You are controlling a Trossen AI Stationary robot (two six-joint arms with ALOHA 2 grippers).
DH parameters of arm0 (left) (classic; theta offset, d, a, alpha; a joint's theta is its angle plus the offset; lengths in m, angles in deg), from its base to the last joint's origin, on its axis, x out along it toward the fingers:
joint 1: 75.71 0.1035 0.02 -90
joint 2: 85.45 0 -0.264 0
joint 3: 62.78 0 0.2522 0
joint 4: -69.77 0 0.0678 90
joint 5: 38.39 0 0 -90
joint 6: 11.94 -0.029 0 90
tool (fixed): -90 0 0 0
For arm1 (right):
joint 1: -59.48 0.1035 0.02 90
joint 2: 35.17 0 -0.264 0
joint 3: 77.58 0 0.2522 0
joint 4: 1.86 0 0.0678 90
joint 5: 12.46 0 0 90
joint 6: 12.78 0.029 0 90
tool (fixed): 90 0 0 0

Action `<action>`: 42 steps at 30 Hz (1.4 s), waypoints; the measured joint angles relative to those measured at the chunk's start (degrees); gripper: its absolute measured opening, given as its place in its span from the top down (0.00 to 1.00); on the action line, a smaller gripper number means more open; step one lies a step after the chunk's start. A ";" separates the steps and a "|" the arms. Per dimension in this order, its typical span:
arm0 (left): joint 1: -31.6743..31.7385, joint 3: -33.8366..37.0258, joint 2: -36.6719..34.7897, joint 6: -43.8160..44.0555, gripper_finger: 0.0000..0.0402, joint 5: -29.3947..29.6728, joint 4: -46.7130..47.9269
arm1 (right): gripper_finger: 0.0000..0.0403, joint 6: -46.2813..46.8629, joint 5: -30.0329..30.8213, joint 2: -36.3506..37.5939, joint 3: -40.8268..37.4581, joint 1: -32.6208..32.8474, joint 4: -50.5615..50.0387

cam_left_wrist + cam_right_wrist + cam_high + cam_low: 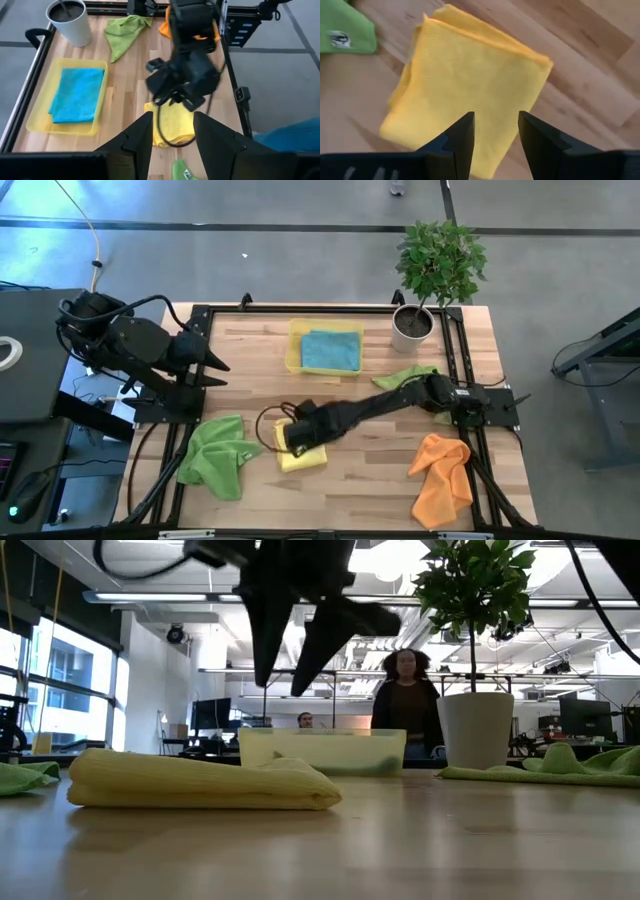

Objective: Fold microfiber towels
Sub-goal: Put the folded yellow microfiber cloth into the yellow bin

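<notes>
your right gripper (495, 145) hangs directly over the folded yellow towel (303, 456), which lies flat near the middle of the tabletop's front edge. its fingers are spread and hold nothing; in the right wrist view the cloth shows between them, and the low view has their tips well above the towel, so it reads as released. the folded layers sit stacked and roughly square, which suggests this piece is ready to be lifted and moved.

the blue towel (331, 350) already lies folded inside the yellow tray (293, 361) toward the back edge, beside the potted plant (432, 272), so that is likely where the yellow one goes next.

three are still crumpled: a green towel (217, 453) near the front left corner, just beside the yellow one, another green towel (412, 376) by the right arm's base, and the orange towel (442, 476) near the front right corner.

your left gripper (172, 137) waits above the table's left side, fingers apart and empty, facing across the table.

a person (405, 700) stands in the room beyond the back edge.
</notes>
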 joint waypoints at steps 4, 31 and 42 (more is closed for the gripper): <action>0.00 0.01 -0.08 0.84 0.67 -0.11 -0.02 | 0.64 -4.67 -2.03 0.00 0.00 -2.60 -3.28; 0.02 0.04 -1.08 6.13 0.67 3.44 0.00 | 0.64 -20.95 3.35 9.76 -10.36 -6.40 -24.00; 0.25 0.02 4.48 7.02 0.67 8.03 0.00 | 0.64 -15.29 1.45 40.74 -53.88 -3.61 24.09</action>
